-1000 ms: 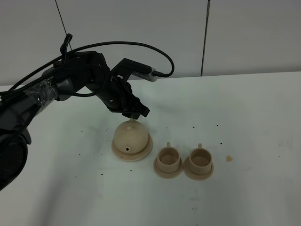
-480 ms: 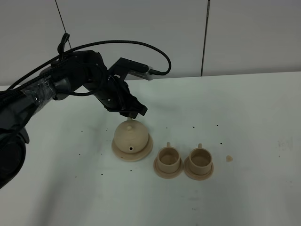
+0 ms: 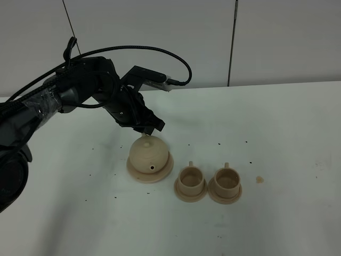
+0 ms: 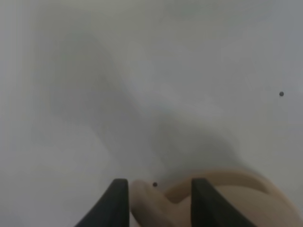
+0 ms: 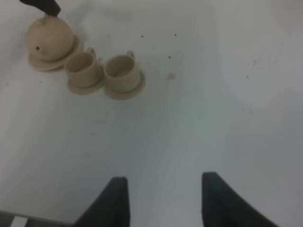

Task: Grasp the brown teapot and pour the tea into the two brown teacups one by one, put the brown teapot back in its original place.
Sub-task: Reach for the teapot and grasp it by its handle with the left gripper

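Pale tan, domed teapot (image 3: 148,156) on its saucer (image 3: 132,173) is being straddled at the handle by the left gripper (image 4: 160,185), grip untellable; right gripper (image 5: 163,178) jaws are being held apart.

The left pincer (image 3: 149,130) and its arm fill the room above and behind the brown teapot (image 3: 148,156). The left teacup (image 3: 191,180) and right teacup (image 3: 226,180) stand close together just beside the teapot's saucer (image 3: 133,172), closing that side. The bench (image 3: 287,122) beyond the right teacup and in front of all three is open.
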You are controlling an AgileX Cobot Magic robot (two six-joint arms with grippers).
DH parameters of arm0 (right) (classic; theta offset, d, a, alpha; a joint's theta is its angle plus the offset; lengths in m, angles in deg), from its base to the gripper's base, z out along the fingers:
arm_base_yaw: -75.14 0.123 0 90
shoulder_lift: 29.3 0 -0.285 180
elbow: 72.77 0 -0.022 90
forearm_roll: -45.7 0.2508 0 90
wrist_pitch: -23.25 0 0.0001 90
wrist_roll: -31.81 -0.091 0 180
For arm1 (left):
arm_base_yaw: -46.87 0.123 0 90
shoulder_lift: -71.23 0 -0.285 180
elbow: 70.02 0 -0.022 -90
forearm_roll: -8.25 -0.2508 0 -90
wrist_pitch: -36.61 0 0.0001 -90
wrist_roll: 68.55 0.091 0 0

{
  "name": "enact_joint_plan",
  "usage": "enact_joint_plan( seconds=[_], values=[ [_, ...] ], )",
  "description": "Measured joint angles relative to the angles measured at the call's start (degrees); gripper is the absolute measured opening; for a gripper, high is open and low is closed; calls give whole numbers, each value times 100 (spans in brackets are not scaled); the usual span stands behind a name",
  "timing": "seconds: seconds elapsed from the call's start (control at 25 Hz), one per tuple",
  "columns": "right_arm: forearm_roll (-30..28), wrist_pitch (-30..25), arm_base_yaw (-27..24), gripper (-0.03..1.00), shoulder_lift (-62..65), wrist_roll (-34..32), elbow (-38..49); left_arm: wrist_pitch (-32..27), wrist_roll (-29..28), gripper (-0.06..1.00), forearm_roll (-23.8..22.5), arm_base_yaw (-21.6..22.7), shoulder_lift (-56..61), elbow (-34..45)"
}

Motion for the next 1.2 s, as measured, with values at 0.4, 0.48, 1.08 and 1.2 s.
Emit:
enact_joint_plan(
  seconds=[0.4,0.48,1.08,1.2],
  values=[
    [0,0,0,35,0,0,0,111,0,38,0,2,0,0],
    [0,1,0,35,0,0,0,111,0,38,0,2,0,0],
    [0,11,0,35,0,0,0,130,-174,38,-257,2,0,0],
    [0,11,0,35,0,0,0,119,-191,38,-257,2,0,0]
  ],
)
